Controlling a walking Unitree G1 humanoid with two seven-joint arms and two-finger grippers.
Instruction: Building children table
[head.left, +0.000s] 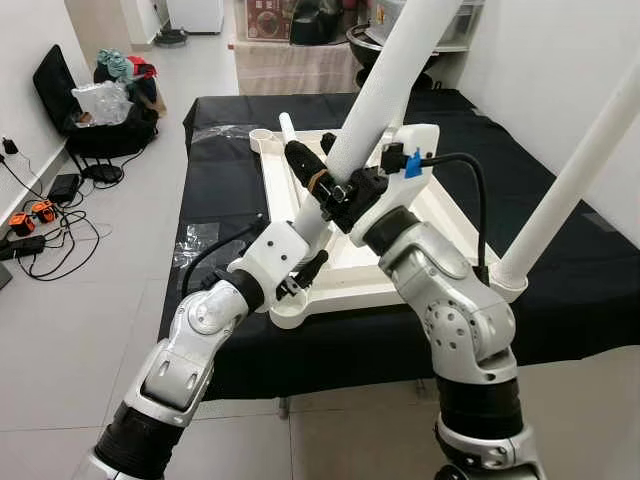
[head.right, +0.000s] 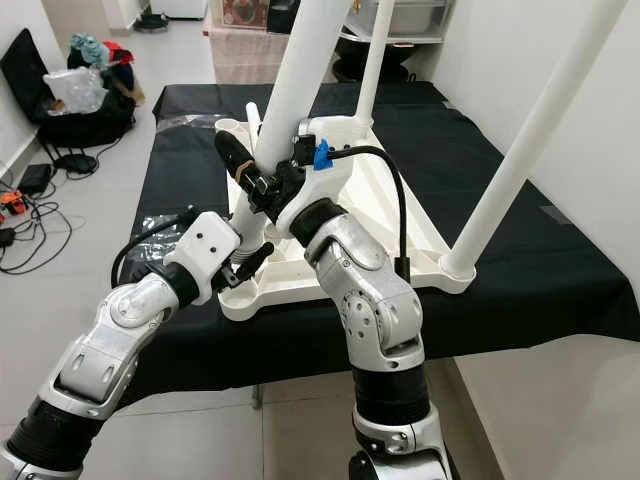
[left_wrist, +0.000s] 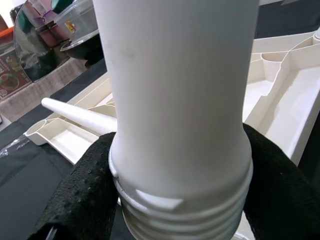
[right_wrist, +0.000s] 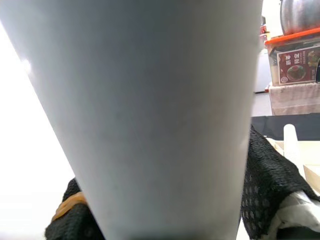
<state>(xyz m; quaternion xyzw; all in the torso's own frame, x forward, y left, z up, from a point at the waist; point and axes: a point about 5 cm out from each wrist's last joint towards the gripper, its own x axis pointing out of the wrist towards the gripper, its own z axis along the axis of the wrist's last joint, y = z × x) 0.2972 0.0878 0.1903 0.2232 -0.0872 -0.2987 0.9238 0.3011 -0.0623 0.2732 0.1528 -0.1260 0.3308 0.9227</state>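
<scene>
In the middle of the frame an upturned white tabletop (head.left: 440, 225) lies on a black-covered table (head.left: 560, 300), underside up, with raised ribs. Both arms meet on one white table leg (head.left: 400, 70) that rises at a slant from the near left corner socket (head.left: 290, 312) toward the upper middle of the frame. The left gripper (left_wrist: 180, 200) is clamped on the lower end of this leg; in its wrist view the black padded fingers (left_wrist: 80, 195) press both sides just above the screw thread (the thread is still visible, outside the socket). The right gripper (head.left: 318, 185) holds the same leg higher up, its black fingers (right_wrist: 267, 185) closed against the tube.

At the right edge of the frame a second leg (head.left: 580, 170) stands already in the near right corner. A third leg (head.right: 377, 45) stands at the far side, near the top middle. One thinner white piece (head.left: 291, 135) leans at the far left corner of the tabletop.

On the floor at the upper left lie cables (head.left: 40, 225) and a heap of bags (head.left: 115, 95).
</scene>
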